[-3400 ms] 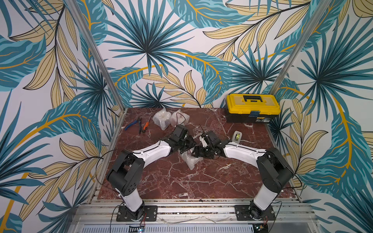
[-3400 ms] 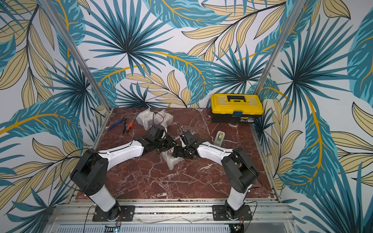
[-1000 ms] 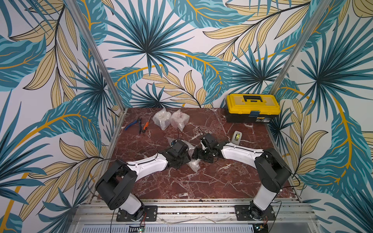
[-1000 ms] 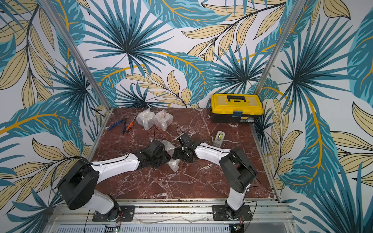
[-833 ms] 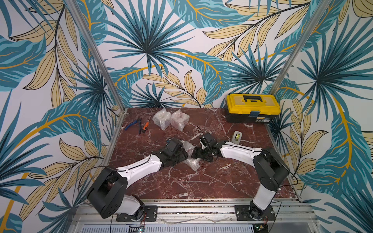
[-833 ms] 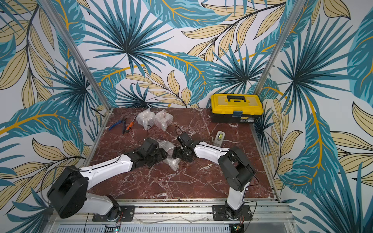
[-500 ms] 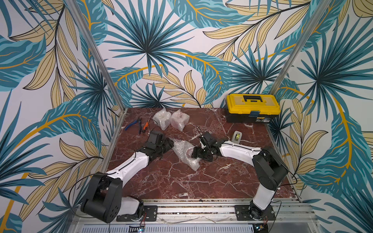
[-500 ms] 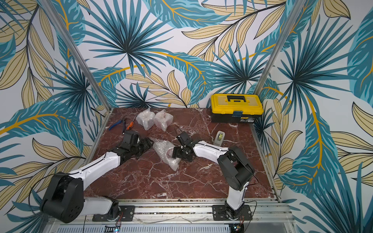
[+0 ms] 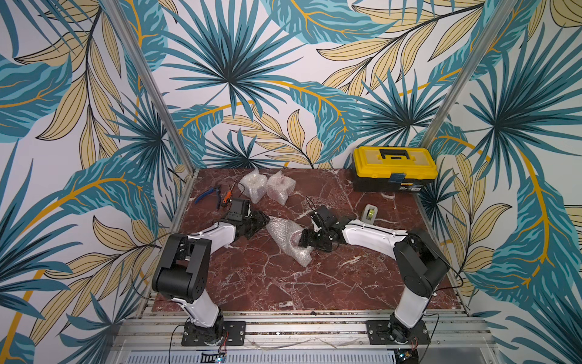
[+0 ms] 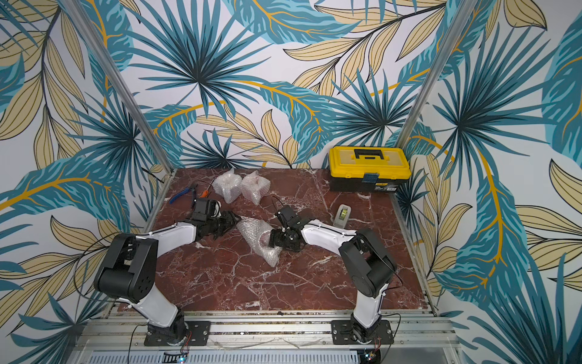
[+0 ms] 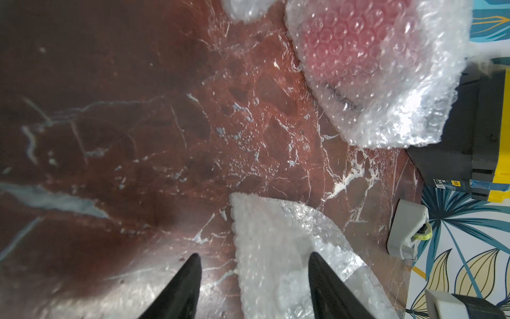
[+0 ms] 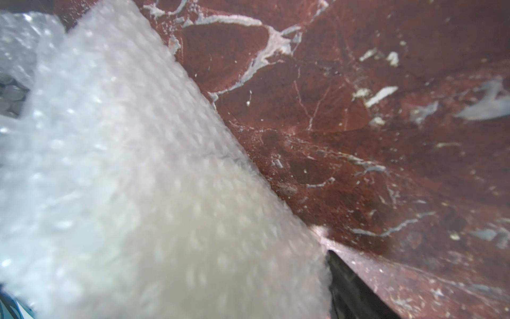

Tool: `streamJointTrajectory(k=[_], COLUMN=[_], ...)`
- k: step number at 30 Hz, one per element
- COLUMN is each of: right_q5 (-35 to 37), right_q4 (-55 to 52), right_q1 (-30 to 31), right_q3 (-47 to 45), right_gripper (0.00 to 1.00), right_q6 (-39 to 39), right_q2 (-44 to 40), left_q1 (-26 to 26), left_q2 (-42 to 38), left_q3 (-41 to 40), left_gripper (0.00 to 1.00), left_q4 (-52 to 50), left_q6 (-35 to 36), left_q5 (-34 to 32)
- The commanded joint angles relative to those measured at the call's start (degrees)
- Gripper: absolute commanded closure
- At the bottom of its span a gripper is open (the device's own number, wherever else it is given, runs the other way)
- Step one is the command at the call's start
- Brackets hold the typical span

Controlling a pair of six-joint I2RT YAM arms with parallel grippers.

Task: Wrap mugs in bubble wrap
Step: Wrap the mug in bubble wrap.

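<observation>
A sheet of bubble wrap (image 9: 283,233) (image 10: 252,231) lies mid-table, folded round a pale mug (image 9: 296,242) that shows only dimly through it. My right gripper (image 9: 304,243) (image 10: 273,241) is shut on that bundle from the right. In the right wrist view the wrap (image 12: 138,179) fills the jaws and only one finger (image 12: 347,281) shows. My left gripper (image 9: 265,220) (image 11: 253,254) stands open at the wrap's left corner (image 11: 265,221), which lies loose between the fingers. Two wrapped mugs (image 9: 252,186) (image 9: 280,188) stand at the back, and red shows through the right-hand one (image 11: 358,55).
A yellow toolbox (image 9: 395,170) stands at the back right. A grey tape dispenser (image 9: 369,212) sits behind my right arm. Blue pliers (image 9: 208,196) and an orange-handled tool (image 9: 225,199) lie at the back left, just behind my left wrist.
My left gripper drew away to the left and back, and the wrap's flap spread out flat towards it. It has since come down by the corner. The right arm stayed put.
</observation>
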Motion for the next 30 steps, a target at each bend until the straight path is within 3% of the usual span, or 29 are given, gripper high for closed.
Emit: streamJointTrajectory(k=[1, 8, 14, 21, 30], right_q5=[0.6, 1.0, 1.2, 2.1, 2.0], right_q4=[-3.2, -3.4, -3.8, -5.1, -5.7], right_q1=[0.2, 0.3, 0.2, 0.2, 0.2], right_q3=[0.1, 0.1, 0.3, 0.6, 1.4], right_gripper=[0.2, 0.21, 0.21, 0.21, 0.21], right_q6=[-1.1, -1.0, -1.0, -1.0, -0.7], right_q2=[2.1, 2.0, 2.6, 3.5, 4.6], left_q1=[1.0, 1.4, 1.4, 0.0, -8.5], left_q2=[2.4, 4.4, -0.2, -9.8, -17.3], left_q3=[3.2, 5.5, 3.8, -0.1, -4.1], left_gripper=[0.44, 0.74, 0.95, 0.97, 0.97], left_q4=[2.8, 2.9, 2.8, 2.8, 2.8], left_q6=[1.8, 2.5, 2.2, 0.1, -2.4], left_q5=[2.0, 2.8, 4.2, 6.7, 5.9])
